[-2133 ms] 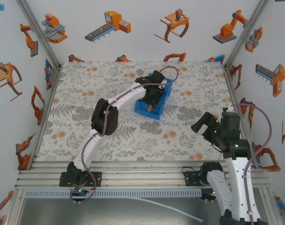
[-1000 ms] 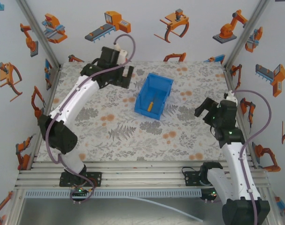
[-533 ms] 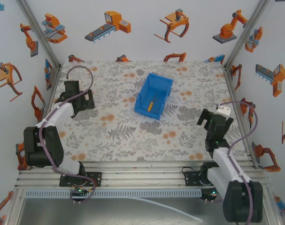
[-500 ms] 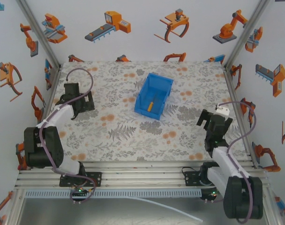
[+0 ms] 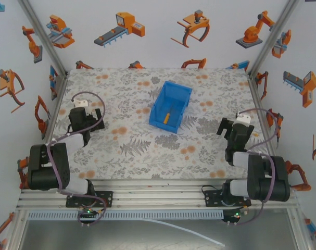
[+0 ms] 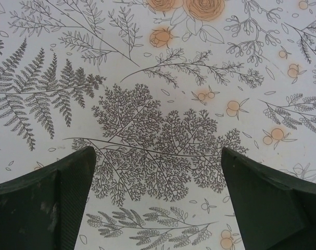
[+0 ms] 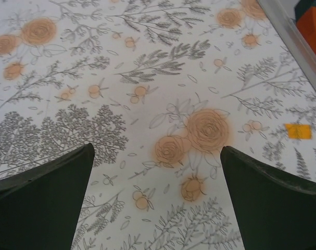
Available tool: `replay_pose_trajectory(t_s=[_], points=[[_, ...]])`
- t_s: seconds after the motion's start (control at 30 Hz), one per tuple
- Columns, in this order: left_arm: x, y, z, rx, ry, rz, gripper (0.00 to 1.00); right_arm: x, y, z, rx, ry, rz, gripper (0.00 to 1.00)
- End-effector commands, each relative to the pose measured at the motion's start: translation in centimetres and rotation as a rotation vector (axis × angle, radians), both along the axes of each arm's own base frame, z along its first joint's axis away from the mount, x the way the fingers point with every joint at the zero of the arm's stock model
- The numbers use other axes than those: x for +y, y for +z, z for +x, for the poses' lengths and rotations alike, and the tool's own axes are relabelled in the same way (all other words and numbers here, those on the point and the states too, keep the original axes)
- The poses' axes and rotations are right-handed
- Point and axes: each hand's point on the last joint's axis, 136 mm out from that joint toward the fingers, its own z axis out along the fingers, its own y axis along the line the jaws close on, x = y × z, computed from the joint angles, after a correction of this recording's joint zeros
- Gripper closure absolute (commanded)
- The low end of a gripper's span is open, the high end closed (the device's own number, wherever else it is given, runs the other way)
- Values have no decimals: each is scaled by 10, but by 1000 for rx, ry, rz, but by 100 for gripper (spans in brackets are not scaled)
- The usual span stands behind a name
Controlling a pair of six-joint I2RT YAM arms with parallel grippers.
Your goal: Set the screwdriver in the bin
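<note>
Shows the small orange-handled screwdriver (image 5: pixel 168 116) lying inside the blue plastic open-top bin (image 5: pixel 179 92), so looks done. Hence left fingers (image 6: pixel 158 203) and right fingers (image 7: pixel 156 203) spread apart, empty, low over the floral mat (image 5: pixel 131 151).

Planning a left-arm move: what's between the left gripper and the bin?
Only bare floral mat lies between the left gripper and the blue bin, as the top view shows. The screwdriver lies inside the bin.
</note>
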Motion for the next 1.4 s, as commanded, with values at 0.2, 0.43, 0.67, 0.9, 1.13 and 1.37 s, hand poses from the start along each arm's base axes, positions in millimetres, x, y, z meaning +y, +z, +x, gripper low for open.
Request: replay_pose_trajectory(t_s=[0.2,0.43,0.67,0.9,1.13,1.37], points=[[0,8,7,-129,-1,16,3,18,4,23,-111,117,21,1],[-5,4,-1,-219,-25,27,3,18,-1,38,-31,122,33,1],[-10,2,2,-180,-47,32,3,29,-5,44,12,190,32,1],[-10,2,2,-180,-46,33,3,35,-5,45,11,231,31,1],[-10,2,2,-180,-46,33,3,37,-4,46,10,243,33,1],[-10,2,2,-181,-47,33,3,38,-4,46,11,244,32,1]])
